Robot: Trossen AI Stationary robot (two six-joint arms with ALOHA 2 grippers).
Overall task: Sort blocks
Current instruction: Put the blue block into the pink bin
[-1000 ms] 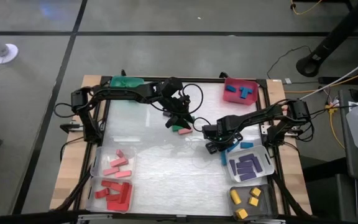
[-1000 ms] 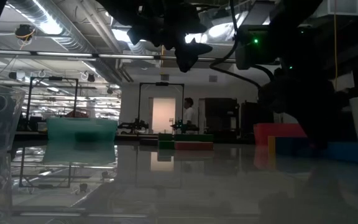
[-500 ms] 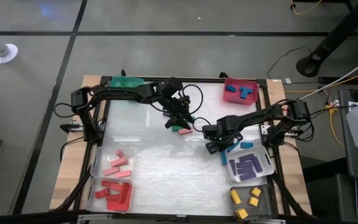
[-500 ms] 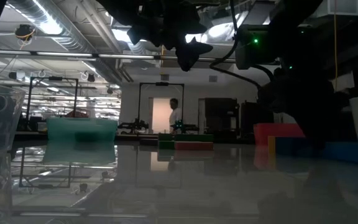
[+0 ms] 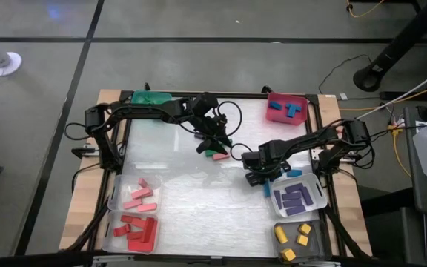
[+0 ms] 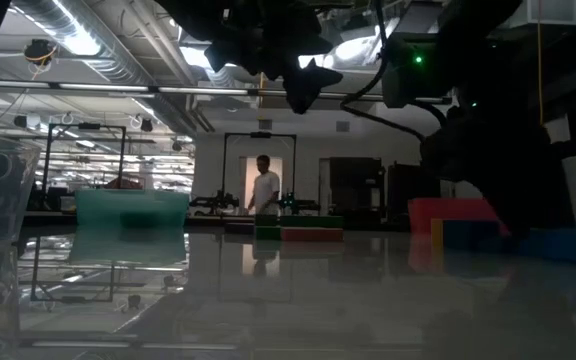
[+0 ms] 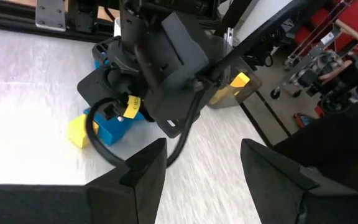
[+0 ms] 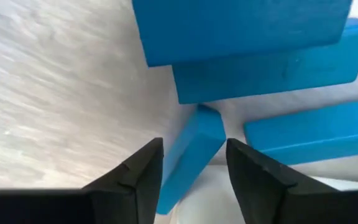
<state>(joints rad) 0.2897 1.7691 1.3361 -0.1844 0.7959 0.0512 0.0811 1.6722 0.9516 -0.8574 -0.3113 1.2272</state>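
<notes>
Several blue blocks (image 8: 247, 37) lie on the table, one stacked over another. A smaller blue block (image 8: 197, 140) reaches between the fingers of my right gripper (image 8: 194, 143), which is open and points steeply down at the table's right middle (image 5: 262, 176). A yellow block (image 7: 78, 130) lies beside the blue ones. My left gripper (image 7: 201, 149) is open and holds nothing. It hangs over a green block (image 5: 212, 153) and a pink block (image 5: 222, 157) at the table's centre. My right gripper has one finger on each side of the smaller blue block's near end (image 8: 179, 177), coming from above. I cannot tell whether either finger touches it. The block lies on the table, slanting across the gap.
A green bin (image 5: 150, 97) stands at the far left and a red bin (image 5: 276, 97) with blue blocks at the far right. Clear bins of pink blocks (image 5: 117, 199), red blocks (image 5: 117, 236) and purple blocks (image 5: 319, 199) and a grey bin (image 5: 311, 239) of yellow ones line the near corners.
Both arms have kept their places. In the room beyond the table a person has walked toward the left.
</notes>
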